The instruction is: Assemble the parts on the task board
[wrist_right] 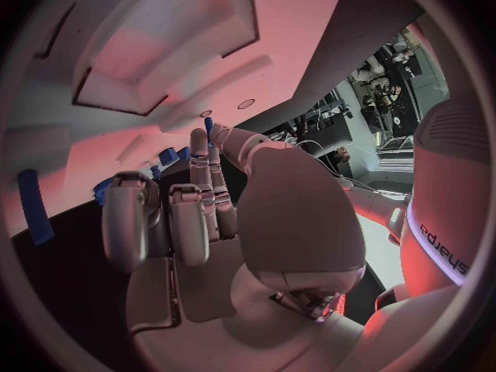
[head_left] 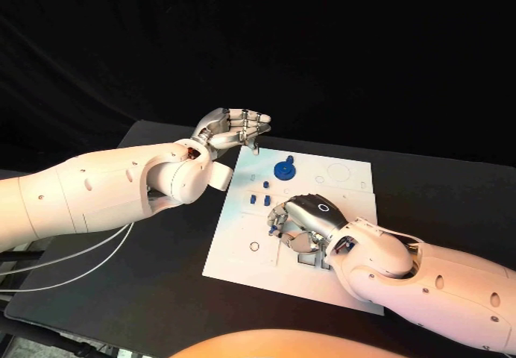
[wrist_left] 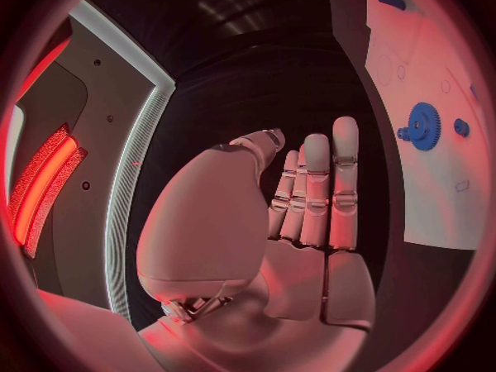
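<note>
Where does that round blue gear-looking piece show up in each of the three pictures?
Head view: the blue gear stands on the far part of the white task board, beyond the right hand.
Left wrist view: it sits on the board past the left hand.
Right wrist view: cannot tell.
Shared landmark: the white board.

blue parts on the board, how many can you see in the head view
4: a blue gear near the task board's far edge, and three small blue pieces just beyond the right hand. That hand may hide more.
</note>
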